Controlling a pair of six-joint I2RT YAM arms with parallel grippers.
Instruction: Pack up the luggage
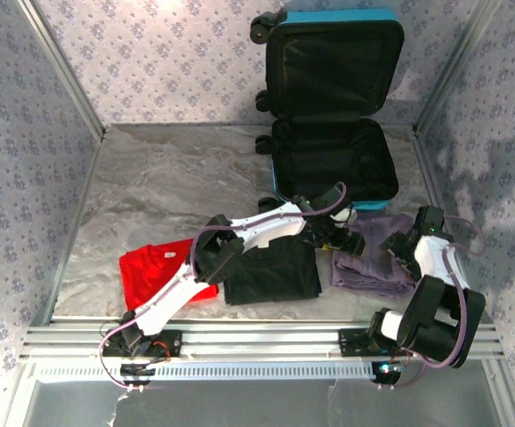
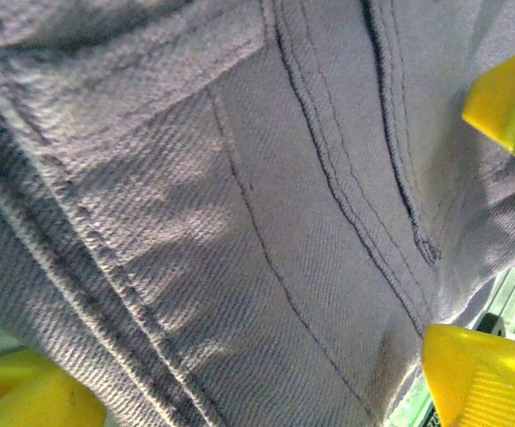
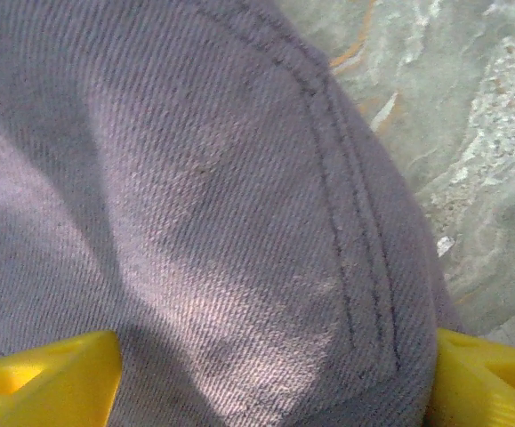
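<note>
1. Your counter (image 1: 177, 169) is a grey marbled slab, walled in by patterned panels.
2. The luggage (image 1: 337, 15) sits at the far edge, right of centre. It is open, with its turquoise lid leaning up against the back wall and the black-lined lower half flat on the counter.
3. A black garment (image 1: 270, 271) lies folded near the middle, in front of the luggage.
4. A purple-grey denim garment (image 1: 364, 267) lies just right of the black one, rumpled along its far edge.
5. A red garment (image 1: 150, 267) lies on the left, partly under your left arm.
6. Your left gripper (image 2: 257, 382) is down on the denim, its yellow jaws wide apart with stitched fabric between them.
7. Your right gripper (image 3: 266, 382) is on the same denim, with its jaws apart either side of a seamed fold.
</note>
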